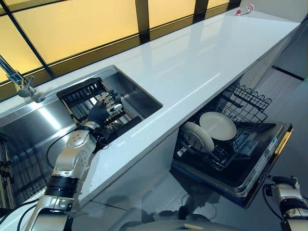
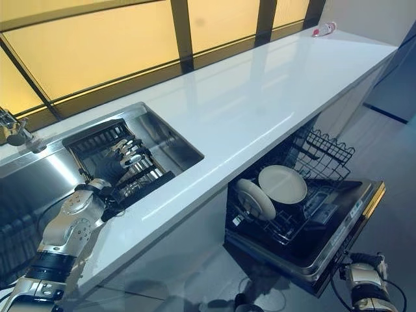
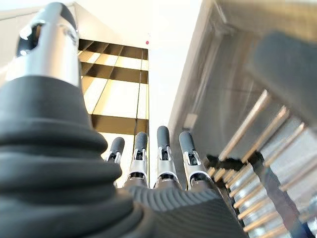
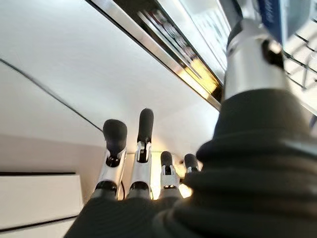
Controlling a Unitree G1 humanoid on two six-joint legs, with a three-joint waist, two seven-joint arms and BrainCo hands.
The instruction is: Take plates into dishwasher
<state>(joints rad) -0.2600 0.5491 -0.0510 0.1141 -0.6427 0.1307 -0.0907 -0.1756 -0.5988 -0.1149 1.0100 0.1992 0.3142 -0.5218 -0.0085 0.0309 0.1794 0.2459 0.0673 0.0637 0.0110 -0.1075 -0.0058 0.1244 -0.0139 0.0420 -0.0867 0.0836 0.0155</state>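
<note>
Left hand (image 1: pixel 103 111), fingers straight and empty, over a drying rack (image 1: pixel 81 92) in the sink (image 1: pixel 139 98). Right hand (image 4: pixel 133 168) open, low right. Two plates (image 1: pixel 217 125) stand in the dishwasher (image 1: pixel 250 168).

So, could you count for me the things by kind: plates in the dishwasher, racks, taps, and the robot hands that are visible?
Plates: 2, one lying flat and one leaning, both in the dishwasher rack.
Racks: 3, the dishwasher rack and two dark sink racks.
Taps: 1, the tap by the sink.
Hands: 2, the left hand over a sink rack, the right hand holding nothing.
Total: 8.
</note>
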